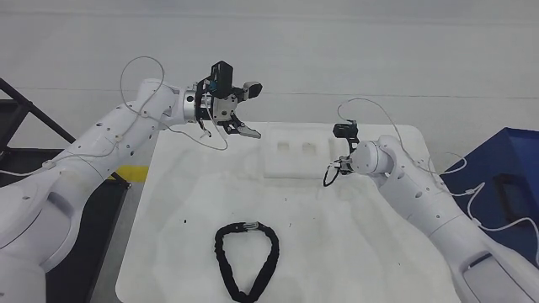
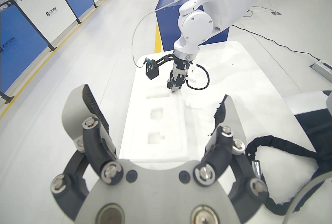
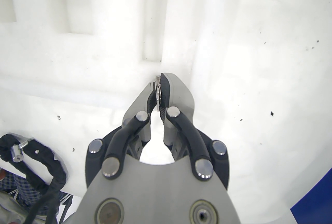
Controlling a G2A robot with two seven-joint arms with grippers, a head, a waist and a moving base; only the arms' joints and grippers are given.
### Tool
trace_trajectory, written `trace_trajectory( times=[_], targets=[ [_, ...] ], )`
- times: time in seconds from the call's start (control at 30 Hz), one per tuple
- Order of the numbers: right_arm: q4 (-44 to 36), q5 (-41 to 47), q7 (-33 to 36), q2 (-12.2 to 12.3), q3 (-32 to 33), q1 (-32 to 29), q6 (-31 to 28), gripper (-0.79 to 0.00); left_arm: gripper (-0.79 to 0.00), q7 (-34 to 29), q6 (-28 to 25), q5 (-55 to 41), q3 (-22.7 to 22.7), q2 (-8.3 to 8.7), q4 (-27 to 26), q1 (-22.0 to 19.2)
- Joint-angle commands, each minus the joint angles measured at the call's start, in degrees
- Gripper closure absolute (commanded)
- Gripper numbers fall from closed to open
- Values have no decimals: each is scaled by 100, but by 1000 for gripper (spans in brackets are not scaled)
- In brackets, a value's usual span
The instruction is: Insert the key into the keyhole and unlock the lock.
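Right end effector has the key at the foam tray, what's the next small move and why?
Probably lift the right end effector straight up: it is shut on the key at the foam tray, and the chain lock lies apart.

Chain lock [image 1: 246, 259] on table [image 1: 362, 252], in front of foam block [image 1: 296, 156].

Free strip of table [image 1: 253, 202] between foam block [image 1: 295, 156] and chain lock [image 1: 221, 257]; block against right hand [image 3: 157, 90].
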Motion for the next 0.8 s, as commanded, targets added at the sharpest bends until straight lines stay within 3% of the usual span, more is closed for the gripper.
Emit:
trace_trajectory(
  times=[0.0, 0.43, 0.77],
  targets=[
    [-77, -50, 41, 15, 52, -15, 16, 0, -785, 0, 0, 0, 0, 0, 0, 0],
    [-1194, -346, 694, 294, 726, -332, 65, 0, -785, 0, 0, 0, 0, 0, 0, 0],
    [-2327, 489, 977, 594, 1822, -1062, -651, 0, -785, 0, 0, 0, 0, 0, 0, 0]
  ],
)
